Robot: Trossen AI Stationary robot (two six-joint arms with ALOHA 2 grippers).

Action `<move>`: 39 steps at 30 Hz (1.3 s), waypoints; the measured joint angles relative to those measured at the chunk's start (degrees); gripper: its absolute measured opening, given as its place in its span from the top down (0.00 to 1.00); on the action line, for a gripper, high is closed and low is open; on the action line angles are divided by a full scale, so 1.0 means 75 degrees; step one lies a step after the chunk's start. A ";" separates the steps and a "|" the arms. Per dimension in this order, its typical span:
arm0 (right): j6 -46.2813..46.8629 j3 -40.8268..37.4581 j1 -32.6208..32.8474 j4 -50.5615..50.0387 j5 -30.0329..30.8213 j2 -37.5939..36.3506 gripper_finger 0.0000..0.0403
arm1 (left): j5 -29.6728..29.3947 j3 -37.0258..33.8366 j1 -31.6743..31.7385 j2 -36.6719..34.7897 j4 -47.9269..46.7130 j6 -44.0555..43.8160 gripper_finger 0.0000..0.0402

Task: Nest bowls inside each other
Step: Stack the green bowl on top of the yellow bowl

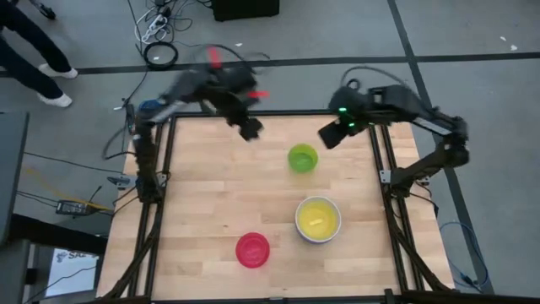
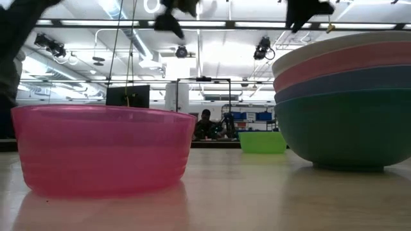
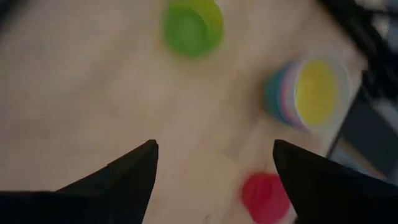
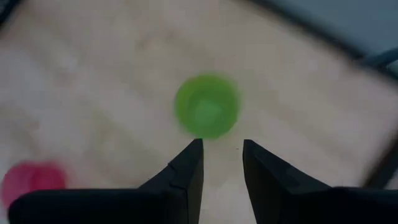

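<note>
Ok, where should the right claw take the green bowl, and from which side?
Grip the rim of the green bowl, coming straight down from above. It stands upright and alone on the table, mouth up, so one finger can go inside the wall and one outside. The right claw is nearest, empty, its fingers a little apart.

Left dark jointed arm (image 1: 198, 89): black, red accents.
Right dark jointed arm (image 1: 413, 114): black, green light at ten o'clock.
Fingers (image 3: 124, 180): black, wedge-shaped.

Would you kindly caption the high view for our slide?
Both grippers, left and right, hover empty above lime green, red and yellow-topped stacked plastic bowls.
</note>
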 joint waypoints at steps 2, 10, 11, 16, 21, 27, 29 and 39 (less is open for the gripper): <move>-0.0172 -0.0003 -0.0108 0.0126 -0.0863 0.0503 0.75 | -0.0309 -0.0061 0.0199 -0.0539 -0.0017 -0.0385 0.19; -0.0853 -0.0003 -0.0250 0.1360 -0.2640 0.2567 0.75 | -0.1969 -0.0076 0.0357 -0.2054 -0.0008 -0.0966 0.19; -0.0895 -0.0003 -0.0251 0.1313 -0.2778 0.2808 0.75 | -0.2076 -0.0076 0.0357 -0.2169 -0.0008 -0.0986 0.19; -0.1169 -0.0006 -0.0159 0.1222 -0.2990 0.3768 0.75 | -0.2450 -0.0319 0.0325 -0.2672 -0.0002 -0.1308 0.20; -0.1401 -0.0006 -0.0053 0.1276 -0.2734 0.4193 0.75 | -0.2504 -0.0986 0.0322 -0.3258 -0.0003 -0.1308 0.28; -0.1463 -0.0006 0.0025 0.1401 -0.2226 0.4049 0.75 | -0.2223 -0.1943 0.0321 -0.3809 -0.0002 -0.1500 0.38; -0.1466 -0.0003 0.0035 0.1425 -0.1901 0.3920 0.75 | -0.2200 -0.2298 0.0322 -0.3909 -0.0002 -0.1367 0.39; -0.1548 -0.0051 -0.0175 0.1536 -0.2394 0.4080 0.73 | -0.1982 -0.4164 0.0319 -0.4010 -0.0005 -0.1203 0.43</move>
